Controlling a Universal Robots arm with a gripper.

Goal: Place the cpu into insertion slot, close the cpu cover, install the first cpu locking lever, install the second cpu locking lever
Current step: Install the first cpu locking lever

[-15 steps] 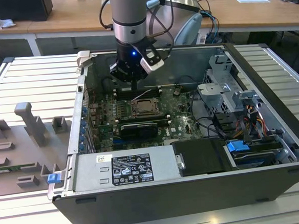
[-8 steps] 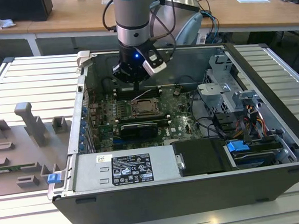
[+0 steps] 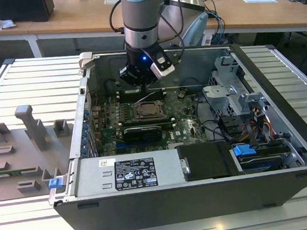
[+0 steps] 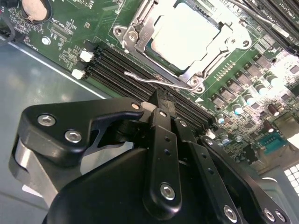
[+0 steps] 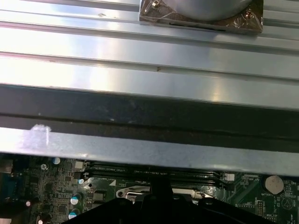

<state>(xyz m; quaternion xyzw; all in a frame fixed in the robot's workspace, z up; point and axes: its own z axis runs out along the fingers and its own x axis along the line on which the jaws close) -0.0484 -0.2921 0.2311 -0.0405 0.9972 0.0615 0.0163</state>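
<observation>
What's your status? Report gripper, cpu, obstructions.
Black gripper shut, tips at the thin steel locking lever. Pale silvery square cpu seated in the metal-rimmed insertion slot, silvery frame-plate cpu cover down over it. Nothing blocking the socket.

Open-topped grey metal computer case [image 3: 192,65]: entry from above; walls close the sides.
Green circuit board [image 3: 183,124]: open air over its middle, partly taken by the black gripper [image 4: 157,99], fingertips drawn together, low over the long black memory slots [image 4: 117,65].
Obstacles:
- thin silvery wire lever [image 4: 140,77], jutting from the square silver-framed socket [image 4: 135,37] across those slots
- long black card [image 3: 141,132], near the socket
- grey labelled power-supply box [image 3: 131,172]
- silvery drive cage [image 3: 230,83] and loose cables [image 3: 217,126], on the exterior view's right
</observation>
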